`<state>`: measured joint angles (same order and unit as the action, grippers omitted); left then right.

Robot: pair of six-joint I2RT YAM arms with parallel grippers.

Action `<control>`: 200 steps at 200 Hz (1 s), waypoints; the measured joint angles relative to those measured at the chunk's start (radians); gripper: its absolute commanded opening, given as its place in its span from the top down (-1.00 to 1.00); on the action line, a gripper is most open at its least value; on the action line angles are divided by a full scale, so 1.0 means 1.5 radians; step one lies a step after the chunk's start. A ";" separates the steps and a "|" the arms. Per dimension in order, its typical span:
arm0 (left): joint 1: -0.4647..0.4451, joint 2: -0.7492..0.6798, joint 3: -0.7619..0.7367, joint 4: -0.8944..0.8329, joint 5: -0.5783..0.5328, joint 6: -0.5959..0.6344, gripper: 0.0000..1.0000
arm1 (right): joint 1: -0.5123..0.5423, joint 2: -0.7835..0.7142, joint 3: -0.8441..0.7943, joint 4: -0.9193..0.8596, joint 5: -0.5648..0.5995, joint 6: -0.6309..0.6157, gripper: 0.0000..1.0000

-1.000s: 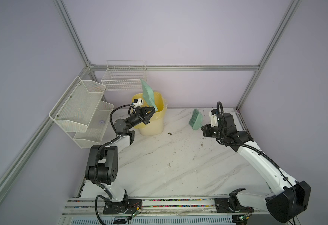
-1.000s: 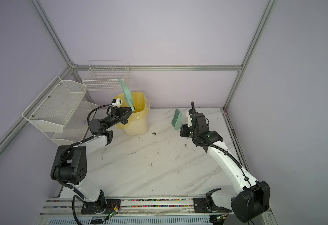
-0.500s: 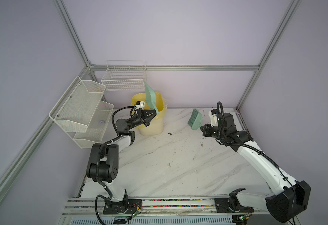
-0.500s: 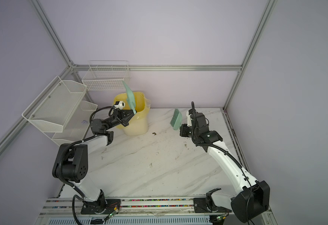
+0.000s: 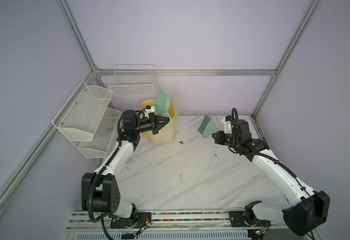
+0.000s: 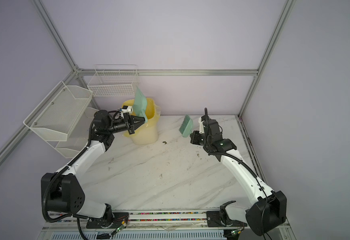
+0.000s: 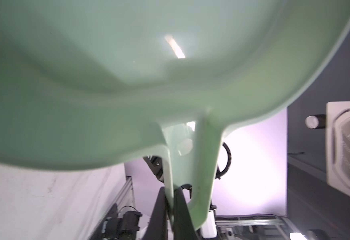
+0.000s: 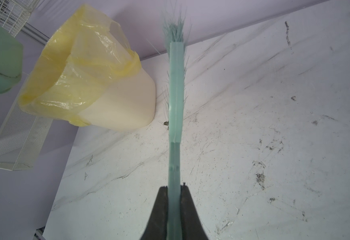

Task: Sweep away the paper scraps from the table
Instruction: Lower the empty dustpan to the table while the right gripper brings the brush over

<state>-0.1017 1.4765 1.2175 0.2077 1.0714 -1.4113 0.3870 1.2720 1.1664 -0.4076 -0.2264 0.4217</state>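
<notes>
My left gripper [image 5: 168, 120] [image 6: 144, 120] [image 7: 171, 207] is shut on the handle of the green dustpan [image 5: 162, 102] [image 6: 138, 101] [image 7: 128, 62]. The pan stands almost upright over the mouth of the yellow-lined bin [image 5: 163, 133] [image 6: 147, 135] [image 8: 118, 104]. Above the back right of the table [image 5: 180, 176], my right gripper [image 5: 213, 135] [image 6: 191, 136] [image 8: 174, 189] is shut on the handle of a green brush [image 5: 206, 126] [image 6: 186, 126] [image 8: 176, 104], bristles pointing left towards the bin. No paper scraps show on the table. A small lilac bit [image 5: 108, 129] lies in the lower mesh shelf.
White mesh shelves [image 5: 82, 116] hang on the left wall and a wire basket [image 5: 132, 85] hangs just above the bin. A dark speck [image 5: 180, 142] lies on the marble beside the bin, with grey smudges [image 8: 260, 178] further right.
The left gripper has turned a little with the dustpan, which still stands over the bin. The right arm and brush have hardly moved.
</notes>
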 measured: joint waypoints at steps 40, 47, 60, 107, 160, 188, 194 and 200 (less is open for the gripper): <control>-0.069 -0.023 0.094 -0.299 -0.074 0.223 1.00 | -0.021 0.028 0.007 0.001 -0.026 0.013 1.00; -0.087 -0.023 0.102 -0.336 -0.092 0.249 1.00 | -0.025 0.033 0.011 0.001 -0.031 0.013 1.00; -0.120 -0.022 0.110 -0.393 -0.122 0.289 1.00 | -0.032 0.039 0.017 0.007 -0.037 0.015 1.00; -0.229 0.033 0.208 -0.577 -0.245 0.401 1.00 | -0.081 0.031 0.013 0.043 -0.055 0.047 1.00; -0.333 0.110 0.306 -0.710 -0.374 0.491 1.00 | -0.142 -0.043 -0.033 0.082 -0.059 0.083 1.00; -0.377 0.158 0.328 -0.768 -0.438 0.529 1.00 | -0.162 -0.071 -0.061 0.100 -0.056 0.100 1.00; -0.383 0.168 0.329 -0.778 -0.447 0.536 1.00 | -0.165 -0.078 -0.069 0.105 -0.056 0.105 1.00; -0.388 0.178 0.329 -0.787 -0.458 0.543 1.00 | -0.167 -0.085 -0.076 0.110 -0.056 0.109 1.00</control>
<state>-0.6838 1.7439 1.7111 -0.9730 0.3851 -0.5961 0.1360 1.1450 1.0519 -0.2424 -0.3099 0.5850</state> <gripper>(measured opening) 0.048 0.102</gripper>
